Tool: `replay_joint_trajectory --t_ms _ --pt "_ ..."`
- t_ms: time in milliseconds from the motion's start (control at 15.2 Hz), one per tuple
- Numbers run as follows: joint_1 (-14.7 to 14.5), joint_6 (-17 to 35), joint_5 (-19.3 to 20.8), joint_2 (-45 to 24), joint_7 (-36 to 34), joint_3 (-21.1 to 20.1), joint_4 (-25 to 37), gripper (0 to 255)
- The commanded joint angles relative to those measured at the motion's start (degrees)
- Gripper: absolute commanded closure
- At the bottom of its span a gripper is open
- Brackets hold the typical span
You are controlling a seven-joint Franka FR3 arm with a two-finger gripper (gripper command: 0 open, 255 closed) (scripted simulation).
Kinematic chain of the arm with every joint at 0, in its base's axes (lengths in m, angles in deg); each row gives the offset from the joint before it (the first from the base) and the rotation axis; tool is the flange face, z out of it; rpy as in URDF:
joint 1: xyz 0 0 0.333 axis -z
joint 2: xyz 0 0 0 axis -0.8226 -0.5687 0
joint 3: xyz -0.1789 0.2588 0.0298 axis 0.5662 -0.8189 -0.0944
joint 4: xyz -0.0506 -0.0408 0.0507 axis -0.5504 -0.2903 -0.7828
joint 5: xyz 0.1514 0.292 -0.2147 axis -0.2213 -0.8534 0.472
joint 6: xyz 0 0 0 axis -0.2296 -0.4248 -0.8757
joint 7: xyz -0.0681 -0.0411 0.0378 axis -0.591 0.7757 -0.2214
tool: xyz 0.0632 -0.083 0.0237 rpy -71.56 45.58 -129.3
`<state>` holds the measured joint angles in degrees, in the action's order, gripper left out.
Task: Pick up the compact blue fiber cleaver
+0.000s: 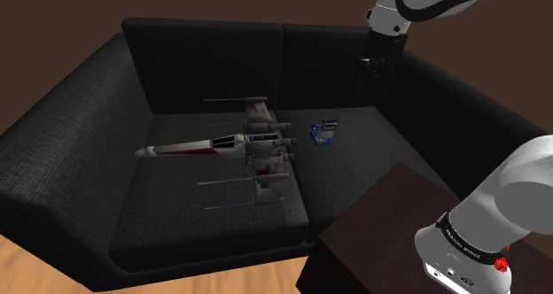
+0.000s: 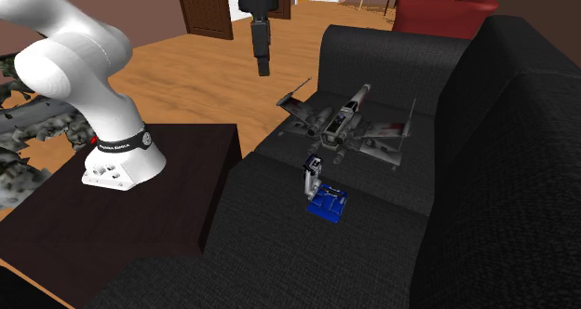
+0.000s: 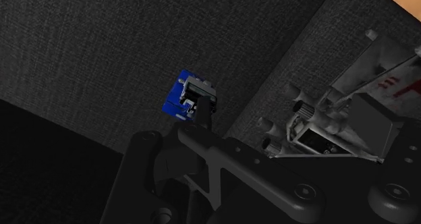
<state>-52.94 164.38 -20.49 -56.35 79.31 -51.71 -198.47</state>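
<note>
The blue fiber cleaver is a small blue block with a grey and black top, resting on the black sofa's seat cushion. In the second exterior view the cleaver lies well back from the seat's front edge. My black gripper hangs high above the sofa, well clear of the cleaver. From the second exterior view the gripper points down, its fingers wide apart with nothing between them. Looking along the hand, the cleaver sits just beyond the gripper, far below it.
A white and red toy starfighter with long wing cannons lies on the seat close beside the cleaver. The dark box stand is next to the sofa's end. A red armchair and a brown door stand across the wooden floor.
</note>
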Motion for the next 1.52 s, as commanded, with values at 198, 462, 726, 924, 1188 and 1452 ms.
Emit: replay_joint_trajectory --t_ms 198,462,726,924,1188,1452 --pt "1.25 8.83 0.66 -10.48 0.79 1.43 0.73 0" --pt "2.01 14.58 0.80 -18.93 1.17 2.36 2.65 0" --pt "2.75 19.51 0.59 -27.69 1.69 3.19 5.71 0" --pt "3.34 22.58 0.19 -34.36 2.16 3.70 8.71 0" --pt "3.52 25.37 -0.07 -37.57 2.36 3.75 9.00 0" --pt "3.58 28.26 -0.30 -40.05 2.50 3.67 8.58 0"
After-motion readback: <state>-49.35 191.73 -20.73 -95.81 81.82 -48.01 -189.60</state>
